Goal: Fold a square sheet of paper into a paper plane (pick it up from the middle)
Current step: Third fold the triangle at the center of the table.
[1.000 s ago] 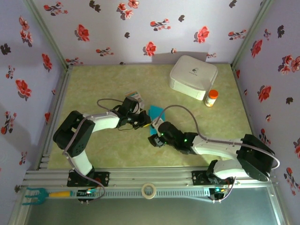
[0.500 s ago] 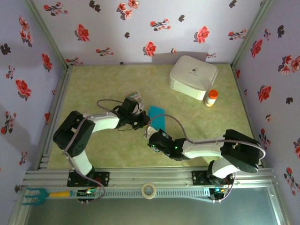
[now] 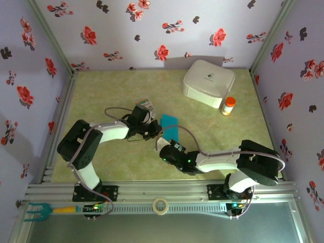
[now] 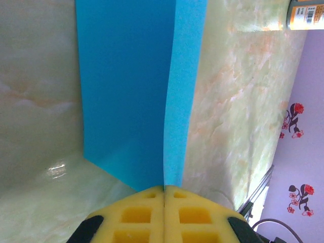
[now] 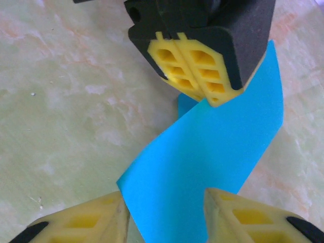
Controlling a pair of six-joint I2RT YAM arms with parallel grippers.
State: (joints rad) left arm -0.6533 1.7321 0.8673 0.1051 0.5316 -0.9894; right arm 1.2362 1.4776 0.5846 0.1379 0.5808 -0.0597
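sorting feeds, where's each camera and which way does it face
Top external: above and behind, looking down on the table; left arm, right arm show.
Left wrist: on the left hand, looking along the blue paper; shut fingers show.
Right wrist: on the right hand, facing the left hand; parted fingers show.
Wrists share: blue paper.

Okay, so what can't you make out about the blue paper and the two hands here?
- Top view: near end of the blue paper, hidden beneath the left hand and right hand.
- Left wrist view: the paper's far end, cut off by the top edge.
- Right wrist view: whether the right hand touches the paper, cut off by the bottom edge.
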